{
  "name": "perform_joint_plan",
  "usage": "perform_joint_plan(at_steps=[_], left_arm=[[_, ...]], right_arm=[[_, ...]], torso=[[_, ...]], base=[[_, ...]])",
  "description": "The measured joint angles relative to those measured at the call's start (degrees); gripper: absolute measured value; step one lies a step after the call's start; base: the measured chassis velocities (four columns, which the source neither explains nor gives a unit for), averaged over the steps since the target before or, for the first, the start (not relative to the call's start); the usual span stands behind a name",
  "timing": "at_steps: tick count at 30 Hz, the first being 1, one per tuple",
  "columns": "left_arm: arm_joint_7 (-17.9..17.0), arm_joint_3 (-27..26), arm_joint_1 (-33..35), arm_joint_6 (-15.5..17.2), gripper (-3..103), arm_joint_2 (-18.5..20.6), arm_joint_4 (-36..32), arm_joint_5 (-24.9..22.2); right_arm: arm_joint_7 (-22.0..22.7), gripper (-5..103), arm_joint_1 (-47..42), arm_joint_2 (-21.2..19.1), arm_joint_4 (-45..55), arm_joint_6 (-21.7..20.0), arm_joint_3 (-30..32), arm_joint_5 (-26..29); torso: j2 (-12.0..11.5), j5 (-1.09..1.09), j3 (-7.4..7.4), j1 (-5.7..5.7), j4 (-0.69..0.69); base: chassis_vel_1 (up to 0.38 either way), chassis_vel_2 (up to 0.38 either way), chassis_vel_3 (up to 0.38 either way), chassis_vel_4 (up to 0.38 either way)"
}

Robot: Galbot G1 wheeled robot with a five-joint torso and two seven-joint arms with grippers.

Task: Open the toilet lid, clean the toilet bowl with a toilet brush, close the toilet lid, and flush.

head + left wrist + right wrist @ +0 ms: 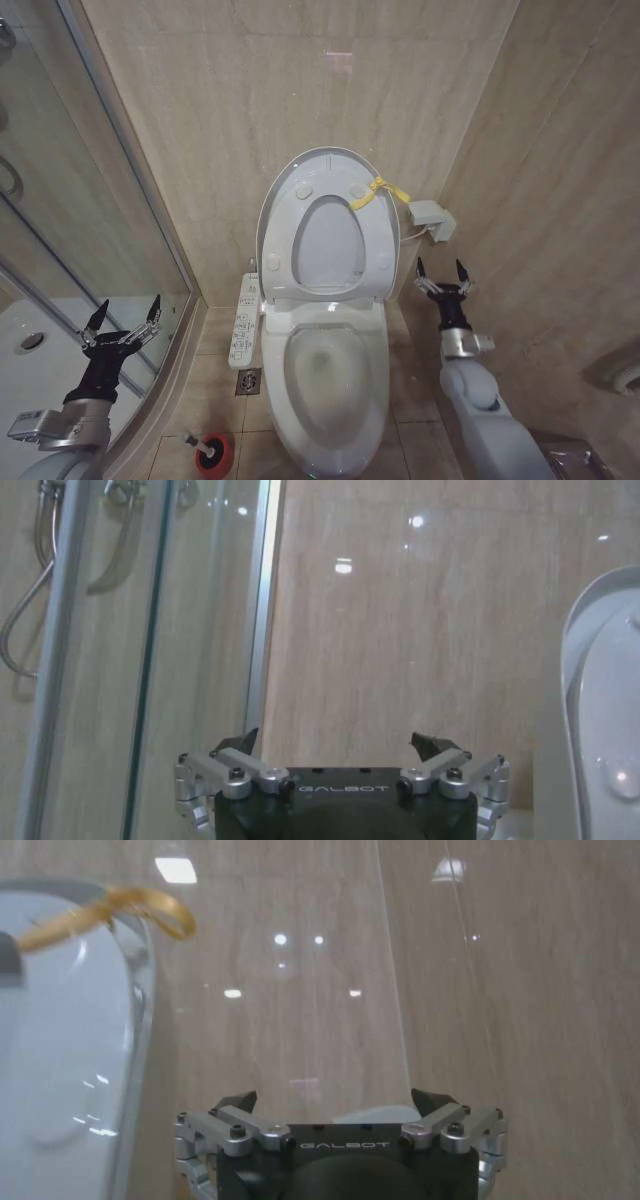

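White toilet lid (325,170) stands raised between the two spread, empty hands, left hand (122,318) and right hand (445,275) flanking the toilet bowl (325,385).

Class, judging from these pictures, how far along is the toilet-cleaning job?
Done: the toilet lid stands open against the wall. In hand: nothing; the left gripper and right gripper are open and empty. Left: scrubbing the toilet bowl, closing, flushing.
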Motion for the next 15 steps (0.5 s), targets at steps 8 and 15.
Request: perform_joint_plan(at_steps=[8,15], left_arm=[[0.11,-0.67,0.66,0.11,100,0.17,-1.50,-0.26],[0.15,-1.63,1.02,0.16,100,0.28,-1.86,-0.45]], right_arm=[[-0.59,100,7.72,-0.94,-7.84,0.41,-2.58,1.70],[-1.38,100,16.31,-0.72,-12.52,-1.48,-6.35,3.19]], torso=[[0.00,0.02,0.00,0.00,-0.01],[0.00,0.00,0.01,0.01,0.02]], base=[[0.000,0.000,0.000,0.000],[0.000,0.000,0.000,0.000]])
